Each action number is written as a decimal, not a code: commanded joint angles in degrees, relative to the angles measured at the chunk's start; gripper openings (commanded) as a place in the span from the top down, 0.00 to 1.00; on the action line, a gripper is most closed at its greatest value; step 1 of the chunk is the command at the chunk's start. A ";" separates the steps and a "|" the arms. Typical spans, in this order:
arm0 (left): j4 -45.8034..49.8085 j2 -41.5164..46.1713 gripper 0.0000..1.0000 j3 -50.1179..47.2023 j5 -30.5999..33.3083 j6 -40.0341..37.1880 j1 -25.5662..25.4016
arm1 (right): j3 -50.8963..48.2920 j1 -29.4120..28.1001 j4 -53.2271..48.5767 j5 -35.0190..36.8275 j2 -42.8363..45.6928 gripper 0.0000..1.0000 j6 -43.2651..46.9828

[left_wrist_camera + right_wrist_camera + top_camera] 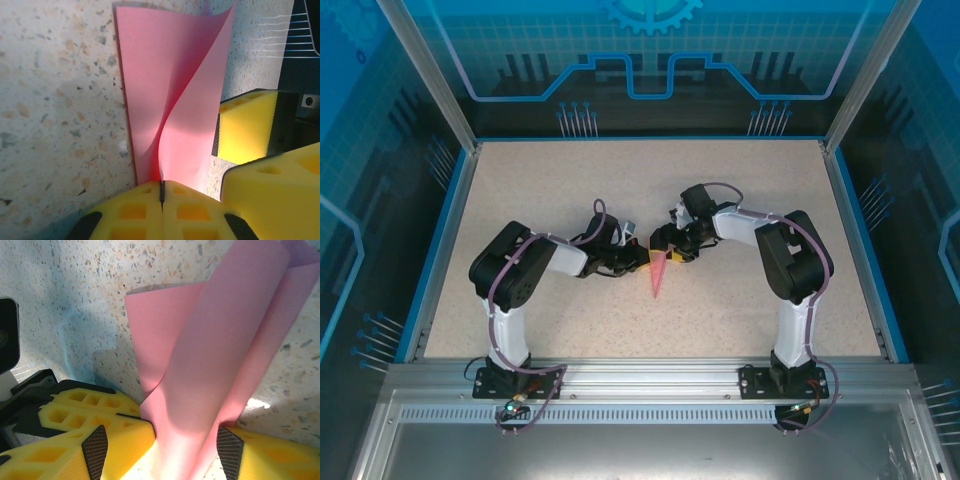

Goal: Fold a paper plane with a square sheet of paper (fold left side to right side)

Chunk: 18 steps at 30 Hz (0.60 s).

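Looking at the paper plane (658,275) lying mid-bench (770,200) between both arms, tip pointing toward the bases. Pinched at its wide end by the left claw (161,192), fingers closed right down on the paper. Straddled by the right claw (161,442) too, jaws partly apart with a curled, uncreased flap running up between them; can't tell whether actually squeezing. Could tear or crumple if tugged two ways at once. Could also spring back open, or slide on the bench and skew the crease.
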<state>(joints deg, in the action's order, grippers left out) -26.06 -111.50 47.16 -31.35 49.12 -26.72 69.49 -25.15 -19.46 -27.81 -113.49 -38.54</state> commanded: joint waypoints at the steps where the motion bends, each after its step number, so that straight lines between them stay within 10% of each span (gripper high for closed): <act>1: 0.03 -2.19 1.00 1.38 0.94 -1.62 -0.06 | -1.29 -1.87 -2.10 2.69 -4.15 0.35 1.19; 18: 2.05 -2.40 1.00 -0.13 2.19 -2.97 -0.06 | -4.89 0.56 5.28 -1.17 6.77 0.48 -0.62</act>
<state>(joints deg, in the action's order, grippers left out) -25.96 -111.55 47.18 -31.40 48.86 -26.68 65.45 -24.80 -16.32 -27.51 -107.90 -38.57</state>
